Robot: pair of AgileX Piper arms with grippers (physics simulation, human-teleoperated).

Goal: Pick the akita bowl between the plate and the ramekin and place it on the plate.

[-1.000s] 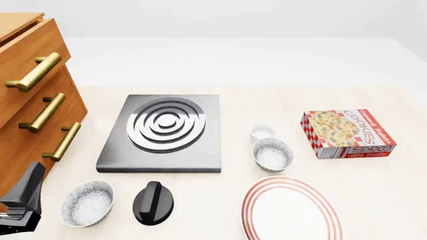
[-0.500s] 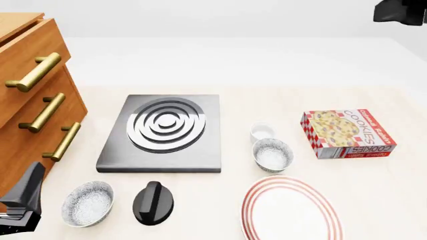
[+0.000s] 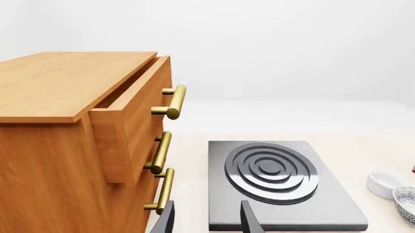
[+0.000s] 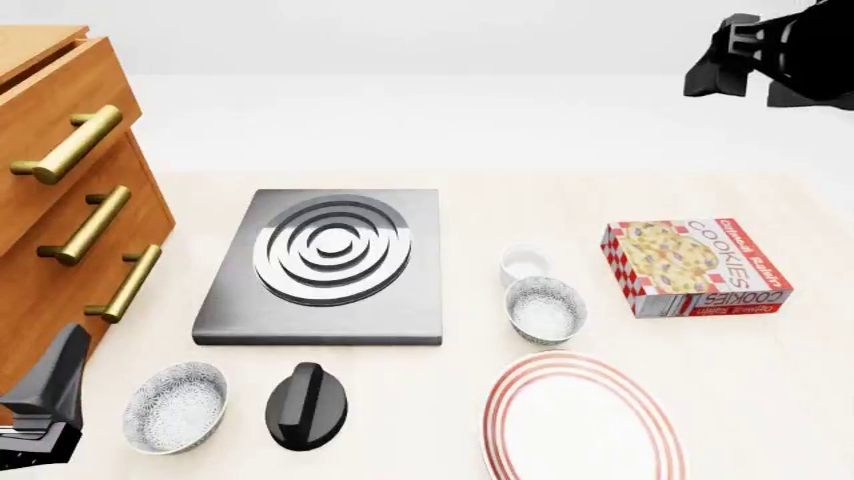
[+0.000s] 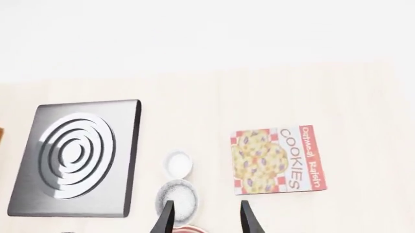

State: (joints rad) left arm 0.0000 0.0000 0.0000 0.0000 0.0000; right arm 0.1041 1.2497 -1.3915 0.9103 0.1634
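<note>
Right wrist view | akita bowl beside open right hand

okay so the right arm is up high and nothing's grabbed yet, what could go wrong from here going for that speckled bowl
1. The small white speckled bowl sits close to the tiny plain white ramekin and the red-ringed white plate; open fingers descending could knock either.
2. An identical speckled bowl by the black knob could be mistaken for the target.
3. The right gripper hangs high; the red cookie box lies near its way down.
</note>
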